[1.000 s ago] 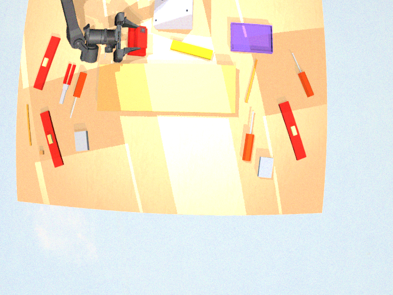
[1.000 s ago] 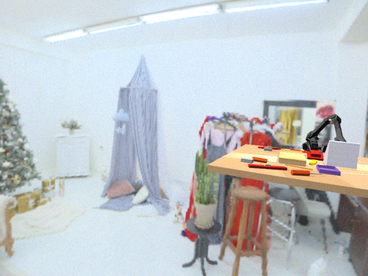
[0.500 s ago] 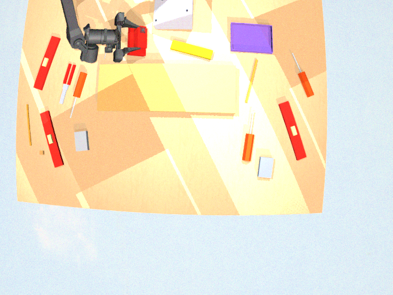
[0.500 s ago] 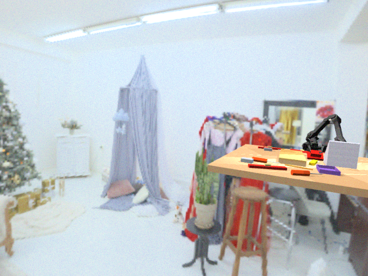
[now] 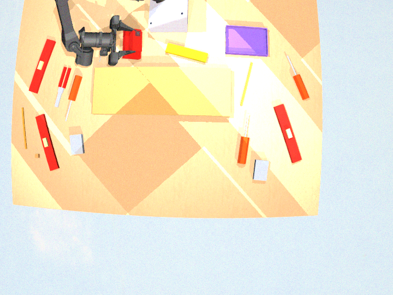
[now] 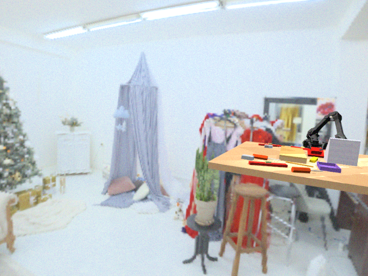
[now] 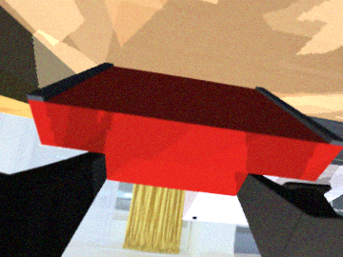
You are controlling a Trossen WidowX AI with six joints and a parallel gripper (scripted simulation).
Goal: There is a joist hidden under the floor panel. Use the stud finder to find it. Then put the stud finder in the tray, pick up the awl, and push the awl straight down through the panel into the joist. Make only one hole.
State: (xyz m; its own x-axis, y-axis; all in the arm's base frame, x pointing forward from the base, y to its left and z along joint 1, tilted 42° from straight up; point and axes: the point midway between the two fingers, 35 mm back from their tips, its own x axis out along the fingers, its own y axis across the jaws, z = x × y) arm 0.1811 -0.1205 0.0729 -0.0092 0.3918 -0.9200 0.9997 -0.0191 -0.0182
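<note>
The red stud finder [image 5: 132, 44] [image 6: 315, 152] [image 7: 171, 145], with black strips on two edges, sits between my fingertips. My gripper [image 5: 136, 42] [image 7: 174, 160] is shut on its narrower middle, back-left of the panel. How high it is above the table is hard to tell. The pale yellow floor panel [image 5: 164, 92] [image 6: 293, 158] shows no hole. The joist is hidden. The purple tray [image 5: 252, 46] [image 6: 328, 166] is empty at the right. Orange-handled tools with thin shafts lie at the left [image 5: 75, 88], front right [image 5: 243, 149] and far right [image 5: 301, 87]; I cannot tell which is the awl.
A white box [image 5: 168, 10] [image 6: 343, 152] stands behind the panel. A yellow block [image 5: 186, 53] [image 6: 313, 159] lies between panel and box. Red levels [image 5: 46, 54] [image 5: 51, 155] [image 5: 281, 114], grey blocks [image 5: 77, 143] [image 5: 261, 170] and a red-handled tool [image 5: 62, 82] lie around.
</note>
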